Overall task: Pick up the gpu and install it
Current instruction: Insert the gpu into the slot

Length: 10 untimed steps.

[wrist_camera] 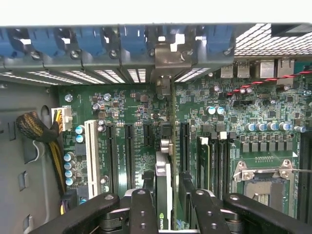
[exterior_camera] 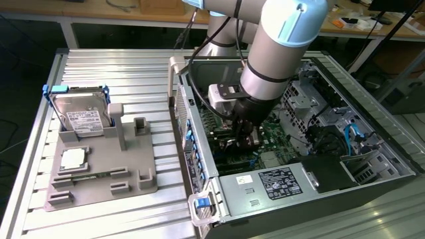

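Closest stands the claw [wrist_camera: 165, 217], its dark fingers [wrist_camera: 142, 209] pinching the gpu [wrist_camera: 165, 195] from both sides. The card is held on edge inside the open computer case [exterior_camera: 371, 164], above the green motherboard [wrist_camera: 131, 105], between two of the long black slots [wrist_camera: 129, 151]. Its far end points to the rear wall [wrist_camera: 97, 73] with the blue clips [wrist_camera: 131, 41]. The installing step seems in hand; whether the card already sits in a slot cannot be told. Seating it would call for a straight push, with the edge in line with the slot.
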Motion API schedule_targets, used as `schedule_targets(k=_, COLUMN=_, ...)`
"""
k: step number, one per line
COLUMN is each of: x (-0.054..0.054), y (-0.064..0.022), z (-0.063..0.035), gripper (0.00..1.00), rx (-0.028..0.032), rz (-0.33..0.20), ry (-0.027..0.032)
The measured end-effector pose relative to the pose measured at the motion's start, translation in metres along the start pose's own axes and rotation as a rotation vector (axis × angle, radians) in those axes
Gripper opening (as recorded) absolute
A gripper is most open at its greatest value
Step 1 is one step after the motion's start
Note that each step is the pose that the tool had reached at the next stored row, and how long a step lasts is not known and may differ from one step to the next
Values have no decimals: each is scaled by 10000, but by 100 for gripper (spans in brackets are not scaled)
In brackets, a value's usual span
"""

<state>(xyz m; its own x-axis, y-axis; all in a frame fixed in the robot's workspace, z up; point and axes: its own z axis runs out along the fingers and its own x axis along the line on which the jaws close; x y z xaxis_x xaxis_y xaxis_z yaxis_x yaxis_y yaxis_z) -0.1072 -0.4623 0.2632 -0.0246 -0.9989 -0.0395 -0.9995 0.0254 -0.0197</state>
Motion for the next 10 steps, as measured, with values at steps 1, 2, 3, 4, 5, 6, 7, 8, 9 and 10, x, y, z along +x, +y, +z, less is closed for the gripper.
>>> schedule_targets(k=1, x=-1, y=0, z=-18, gripper=34, rx=9, rz=0, ry=-1)
schedule_targets(k=2, x=-1, y=0, z=-37, gripper=34, rx=16, rz=0, ry=0)
schedule_targets(k=3, x=-2, y=0, z=-55, gripper=34, rx=23, rz=0, ry=0)
schedule_targets(k=4, x=-3, y=-1, z=-73, gripper=34, rx=27, rz=0, ry=0)
schedule_targets(k=5, x=-4, y=-1, z=-94, gripper=34, rx=34, rz=-1, ry=-1)
schedule_targets(k=6, x=-4, y=-1, z=-109, gripper=34, rx=38, rz=-1, ry=-1)
schedule_targets(k=7, x=-5, y=-1, z=-124, gripper=34, rx=42, rz=0, ry=0)
schedule_targets(k=8, x=-6, y=-1, z=-140, gripper=34, rx=50, rz=-1, ry=-1)
schedule_targets(k=9, x=-6, y=-1, z=-155, gripper=34, rx=56, rz=-1, ry=0)
schedule_targets(k=10, x=-7, y=-1, z=-167, gripper=34, rx=64, rz=-1, ry=-1)
